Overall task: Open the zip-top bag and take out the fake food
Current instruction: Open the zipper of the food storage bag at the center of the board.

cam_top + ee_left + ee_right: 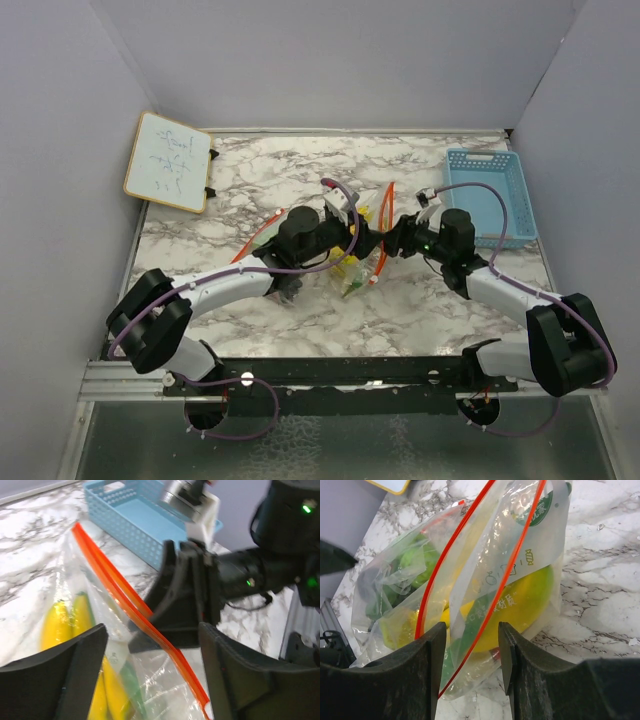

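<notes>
Nearest to us, in the left wrist view, is the left pincer [152,630]. Its jaws are spread wide and hold nothing. The orange zip strip [115,585] of the zip-top bag [85,580] runs slanting through the gap between them without touching either jaw.

The right pincer [471,627] has its jaws half apart, with the rim of the bag between them. We cannot tell whether they really press on the film.

In our judgement there are three dangers:
- **Closing the mouth again:** if the left jaws close where they are, they may catch both lips together and press the mouth shut.
- **Losing the bag:** if the right hold is loose, the smooth film may slip and the bag may fall on the marble table [420,300].
- **Collision:** the two pincers are very near each other, so a careless move could make them collide.

The fake food is all inside the bag:
- **Yellow banana bunch [55,625]:** it lies behind the film, just beside the left jaw of the left pincer, and deeper in the bag than the strip.
- **Green pieces [415,560]:** in the right wrist view they lie beyond the left fingertip.
- **Yellow-green fruit [525,600]:** in the same view it lies just beyond the right fingertip.
</notes>
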Controlling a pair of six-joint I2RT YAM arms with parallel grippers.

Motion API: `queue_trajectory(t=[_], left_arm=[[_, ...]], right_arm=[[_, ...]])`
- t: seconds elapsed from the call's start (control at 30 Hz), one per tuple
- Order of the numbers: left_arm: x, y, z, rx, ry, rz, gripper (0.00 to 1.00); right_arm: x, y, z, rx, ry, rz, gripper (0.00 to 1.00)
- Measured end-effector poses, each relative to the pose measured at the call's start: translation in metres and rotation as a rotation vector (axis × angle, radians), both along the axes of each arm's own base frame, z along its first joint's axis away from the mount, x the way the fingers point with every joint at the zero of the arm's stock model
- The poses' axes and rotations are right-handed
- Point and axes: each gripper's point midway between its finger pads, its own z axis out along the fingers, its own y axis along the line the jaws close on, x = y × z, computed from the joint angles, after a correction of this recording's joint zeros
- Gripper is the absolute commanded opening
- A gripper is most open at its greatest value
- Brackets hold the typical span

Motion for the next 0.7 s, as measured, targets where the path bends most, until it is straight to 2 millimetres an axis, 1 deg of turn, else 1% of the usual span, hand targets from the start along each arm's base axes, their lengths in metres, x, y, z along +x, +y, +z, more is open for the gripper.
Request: queue_trajectory(t=[0.03, 0.13, 0.3, 0.47, 0.57, 0.7], left_arm=[[0.007, 0.0, 0.003, 0.003, 0.002, 0.033, 0.64], [0.029, 0.002, 0.01, 0.02, 0.004, 0.13, 0.61], [0.051, 0.009, 0.006, 0.068, 0.027, 0.253, 0.58], [0.063, 0.008, 0.004, 0.1, 0.047, 0.303, 0.56], [0.065, 0.006, 0.001, 0.102, 0.066, 0.308, 0.58], [0.065, 0.001, -0.006, 0.109, 0.091, 0.292, 0.58]], right_arm=[[-0.001, 0.001, 0.001, 0.002, -0.004, 0.005, 0.47], [-0.003, 0.006, 0.002, 0.005, -0.011, 0.02, 0.47], [-0.005, 0.009, 0.003, 0.005, -0.012, 0.031, 0.47], [-0.006, 0.01, 0.004, 0.006, -0.015, 0.034, 0.47], [-0.007, 0.011, 0.004, 0.006, -0.016, 0.037, 0.47], [-0.008, 0.013, 0.004, 0.006, -0.016, 0.042, 0.47]])
